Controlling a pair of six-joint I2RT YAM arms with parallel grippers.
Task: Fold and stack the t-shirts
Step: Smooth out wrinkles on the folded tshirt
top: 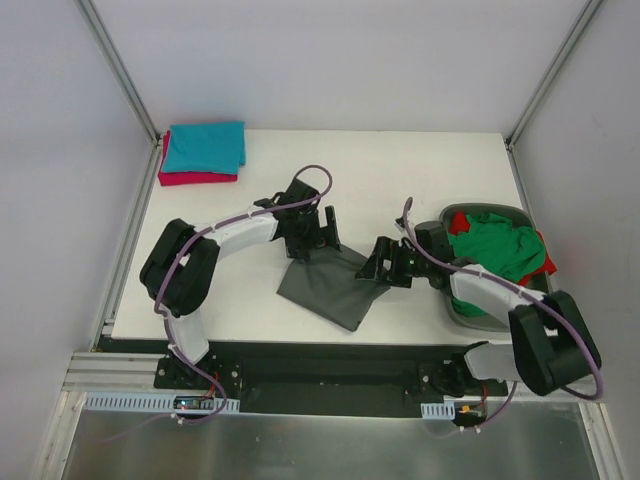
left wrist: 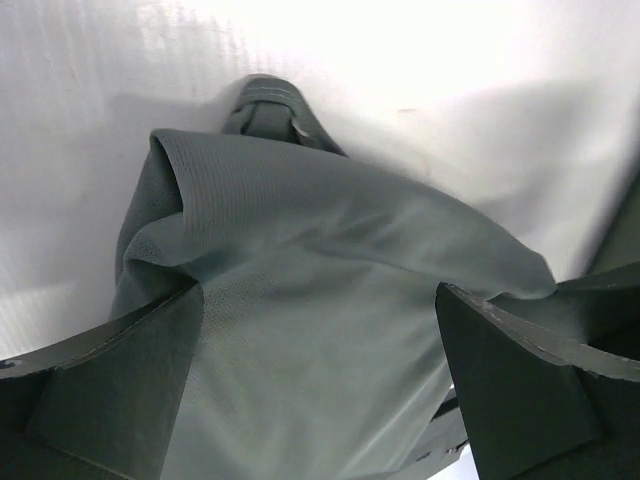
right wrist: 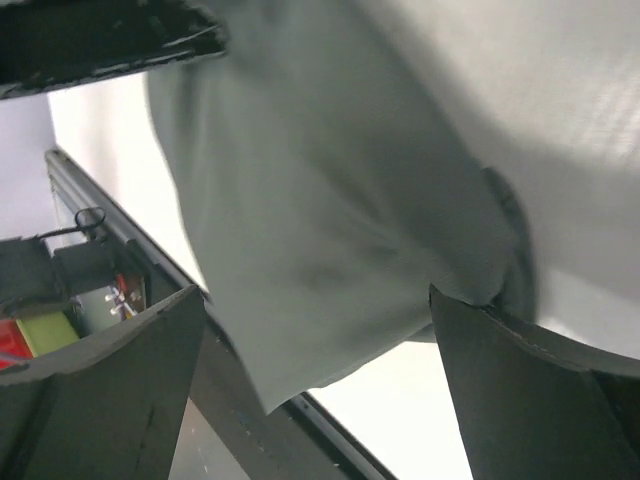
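Observation:
A dark grey t-shirt lies folded near the table's front middle. My left gripper is at its far left corner. In the left wrist view its jaws stand wide apart with bunched grey cloth between them. My right gripper is at the shirt's right corner. In the right wrist view its jaws also stand wide apart over the grey cloth. A folded teal shirt lies on a folded red shirt at the far left corner.
A grey bin at the right edge holds crumpled green and red shirts. The table's front edge and a black rail lie just below the grey shirt. White walls surround the table.

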